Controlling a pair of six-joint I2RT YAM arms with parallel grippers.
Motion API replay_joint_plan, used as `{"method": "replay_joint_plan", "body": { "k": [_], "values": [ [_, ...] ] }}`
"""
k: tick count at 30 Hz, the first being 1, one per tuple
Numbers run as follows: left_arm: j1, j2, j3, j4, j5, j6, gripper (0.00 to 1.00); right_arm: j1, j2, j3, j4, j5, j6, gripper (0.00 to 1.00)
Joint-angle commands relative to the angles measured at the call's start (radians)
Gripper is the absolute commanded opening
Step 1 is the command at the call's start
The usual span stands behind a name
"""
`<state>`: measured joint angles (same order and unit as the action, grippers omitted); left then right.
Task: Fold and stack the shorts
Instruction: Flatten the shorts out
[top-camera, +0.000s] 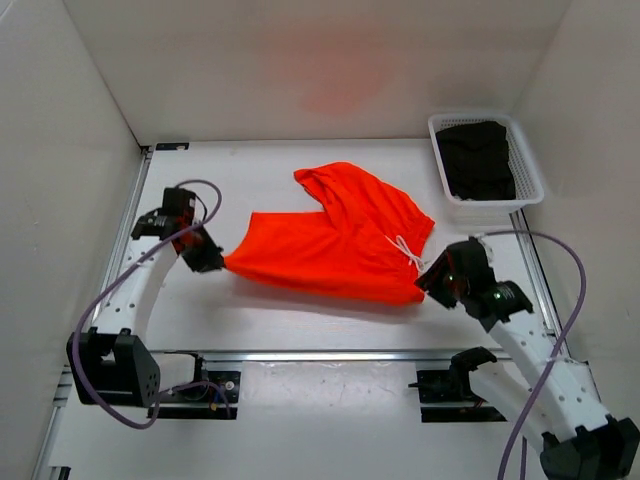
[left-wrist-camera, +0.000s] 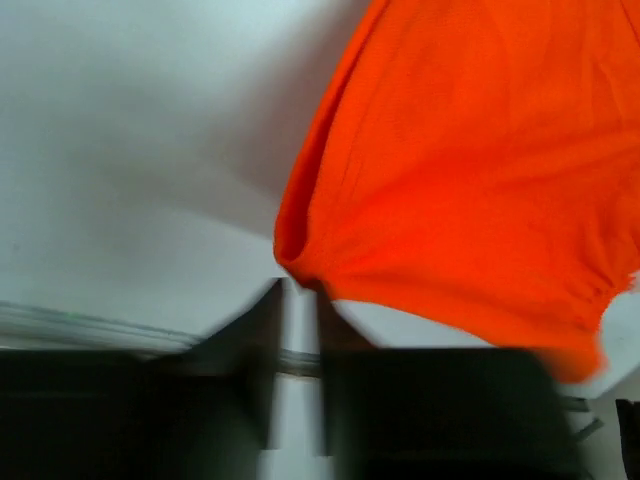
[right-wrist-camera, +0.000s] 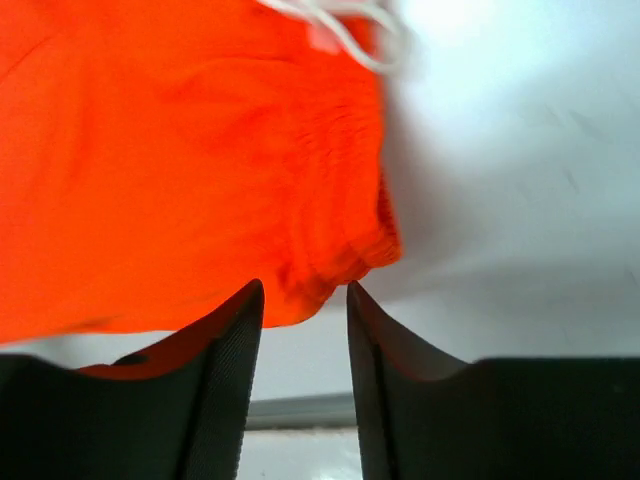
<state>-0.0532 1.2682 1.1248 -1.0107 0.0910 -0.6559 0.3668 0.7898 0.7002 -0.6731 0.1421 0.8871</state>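
Observation:
The neon-orange shorts (top-camera: 335, 240) are spread out between my two grippers, a little above the table, casting a shadow beneath. The upper leg is folded back toward the far side, and the white drawstring (top-camera: 408, 250) lies near the right end. My left gripper (top-camera: 212, 260) is shut on the left corner of a leg hem, which puckers at the fingertips (left-wrist-camera: 300, 285) in the blurred left wrist view. My right gripper (top-camera: 428, 283) has let go of the gathered waistband corner (right-wrist-camera: 330, 270), which is bunched just beyond its fingertips, the jaws standing apart and empty.
A white basket (top-camera: 530, 195) holding dark folded clothing (top-camera: 478, 158) stands at the back right. White walls enclose the table on the left, back and right. A metal rail (top-camera: 320, 354) runs along the near edge by the arm bases.

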Motion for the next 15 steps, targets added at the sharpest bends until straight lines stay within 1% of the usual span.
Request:
{"method": "replay_joint_plan", "body": {
  "k": [1,2,3,4,5,6,7,8,9,10,11,12,13,14,15],
  "values": [
    [0.004,-0.107,-0.132,0.043,-0.001,-0.022,0.49,0.015,-0.164,-0.059,-0.179,0.092,0.118,0.61],
    [0.004,-0.107,-0.132,0.043,0.0,-0.013,0.56,0.015,-0.217,-0.059,-0.193,0.102,0.118,0.67],
    [0.004,-0.107,-0.122,0.034,0.0,-0.004,0.66,0.015,-0.233,-0.044,-0.194,0.115,0.118,0.69],
    [0.004,-0.089,-0.078,0.023,0.0,-0.004,0.69,0.015,-0.233,0.002,-0.194,0.152,0.093,0.69],
    [0.004,-0.076,-0.047,0.023,0.0,0.01,0.77,0.015,-0.233,0.03,-0.194,0.171,0.079,0.69],
    [0.004,-0.063,-0.015,0.023,-0.019,0.019,0.78,0.006,-0.18,0.059,-0.194,0.181,0.06,0.69],
    [-0.01,-0.031,0.019,0.023,-0.019,0.019,0.78,0.006,-0.14,0.089,-0.178,0.182,0.035,0.63],
    [-0.02,-0.009,0.089,0.023,-0.031,0.031,0.78,0.006,-0.094,0.151,-0.159,0.182,0.012,0.57],
    [-0.03,0.014,0.127,0.023,-0.043,0.032,0.76,0.006,0.01,0.182,-0.146,0.165,-0.043,0.49],
    [-0.042,0.07,0.162,0.023,-0.043,0.045,0.74,0.006,0.064,0.211,-0.135,0.156,-0.068,0.4],
    [-0.069,0.103,0.235,0.023,-0.043,0.056,0.66,0.006,0.169,0.24,-0.135,0.155,-0.086,0.16],
    [-0.083,0.141,0.275,0.023,-0.053,0.083,0.58,0.006,0.219,0.292,-0.109,0.145,-0.124,0.09],
    [-0.1,0.22,0.315,0.023,-0.04,0.102,0.44,0.006,0.264,0.315,-0.109,0.145,-0.137,0.03],
    [-0.132,0.264,0.399,0.023,-0.04,0.13,0.39,0.006,0.341,0.337,-0.079,0.145,-0.151,0.0],
    [-0.149,0.308,0.446,0.012,-0.04,0.14,0.37,0.006,0.377,0.357,-0.062,0.145,-0.166,0.0]
  ]
}}
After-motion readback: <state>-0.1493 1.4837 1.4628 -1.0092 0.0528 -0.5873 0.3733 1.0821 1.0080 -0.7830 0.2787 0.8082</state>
